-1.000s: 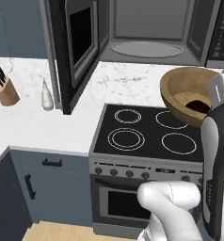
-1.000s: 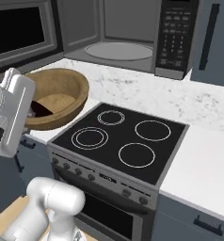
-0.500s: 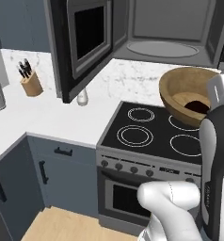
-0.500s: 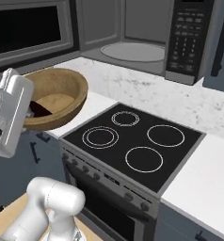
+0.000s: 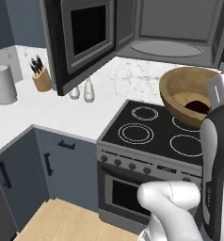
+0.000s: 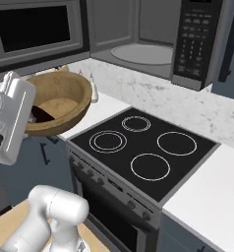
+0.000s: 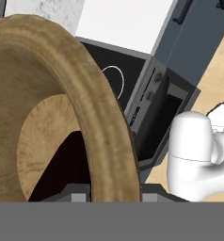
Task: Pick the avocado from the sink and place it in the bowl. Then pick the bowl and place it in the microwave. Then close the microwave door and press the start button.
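While I am carrying the bowl (image 5: pixel 189 94) above the stove (image 5: pixel 161 134), jaws partly closed on its rim, the avocado (image 5: pixel 197 106) is lying inside. Next I am judging a lift into the microwave (image 5: pixel 168 47); its door (image 5: pixel 83 40) is standing wide, leaving room.

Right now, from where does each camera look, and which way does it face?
Left base view: behind the arm, left; looks down at the stove and open microwave; white arm at lower right.
Right base view: behind, right; same stove, microwave; arm at lower left.
Hand view: on the hand, along the claw; faces the bowl rim.
All share the bowl holding the avocado.
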